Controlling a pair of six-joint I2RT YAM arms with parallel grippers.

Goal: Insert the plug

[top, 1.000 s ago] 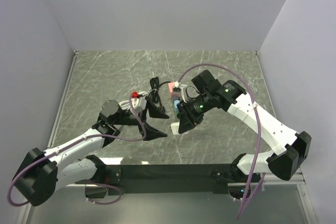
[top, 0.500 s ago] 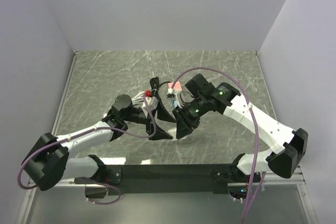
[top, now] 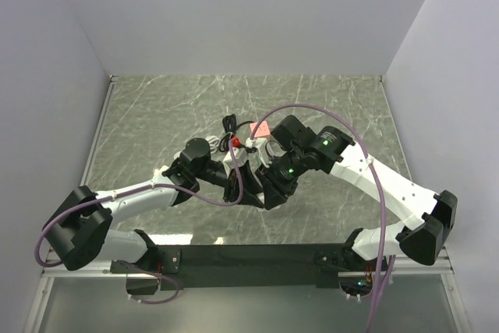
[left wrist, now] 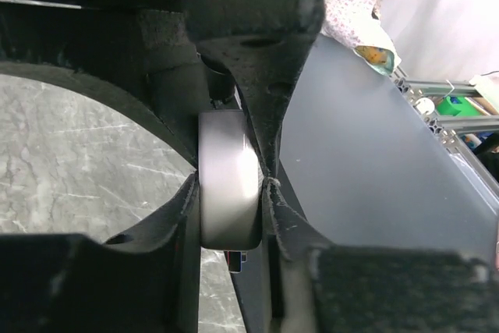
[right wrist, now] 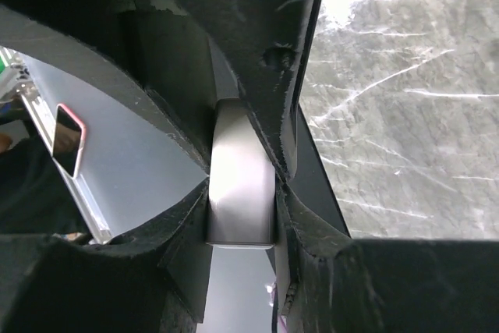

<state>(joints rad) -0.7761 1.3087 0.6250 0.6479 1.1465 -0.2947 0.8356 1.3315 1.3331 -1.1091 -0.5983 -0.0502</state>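
My left gripper [top: 245,186] and right gripper [top: 270,189] meet tip to tip at the table's middle. In the left wrist view my left gripper [left wrist: 230,185] is shut on a white rounded piece [left wrist: 228,154], with a small red and blue bit [left wrist: 234,259] just below it. The right wrist view shows my right gripper [right wrist: 242,186] shut on a white flat-ended block [right wrist: 242,163]. From above only a sliver of white [top: 233,164] shows beside the left fingers. I cannot tell which white piece is the plug. A black cable [top: 228,124] coils just behind them.
The grey marble table [top: 327,107] is walled in white on three sides. Purple cables [top: 343,126] loop over both arms. A black rail [top: 257,256] runs along the near edge between the arm bases.
My left arm has swung right toward the right gripper and its jaws have shut on the white rounded piece. The right gripper shifted slightly toward the near edge, still shut on its block.
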